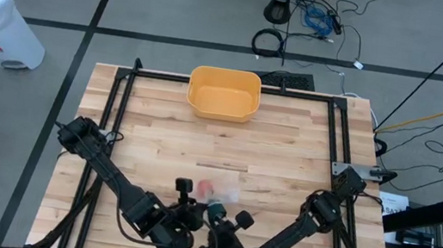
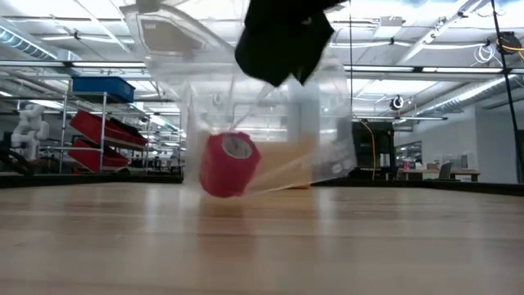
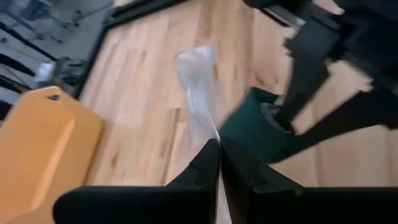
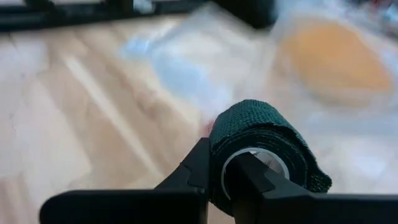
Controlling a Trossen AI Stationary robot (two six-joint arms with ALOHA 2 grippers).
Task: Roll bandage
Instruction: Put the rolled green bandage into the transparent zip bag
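Pincers meet near the tabletop (image 1: 158, 141)'s front edge, well apart from the yellow bin (image 1: 223, 92). Left pincer (image 3: 219, 163) is pinched shut on a clear bag (image 3: 198, 87); right pincer (image 4: 225, 169) grips a green bandage roll (image 4: 264, 146). Red roll (image 2: 228, 164) sits inside the bag.

The pale butcher-block wooden table (image 1: 287, 155) looks smooth with a soft sheen. The thin clear plastic bag (image 3: 196, 87) is glossy and crinkled. The dark green cloth bandage roll (image 4: 264, 152) looks matt and crepe-textured; the red bandage roll (image 2: 228, 164) likewise. The orange plastic bin (image 1: 224, 94) appears smooth.
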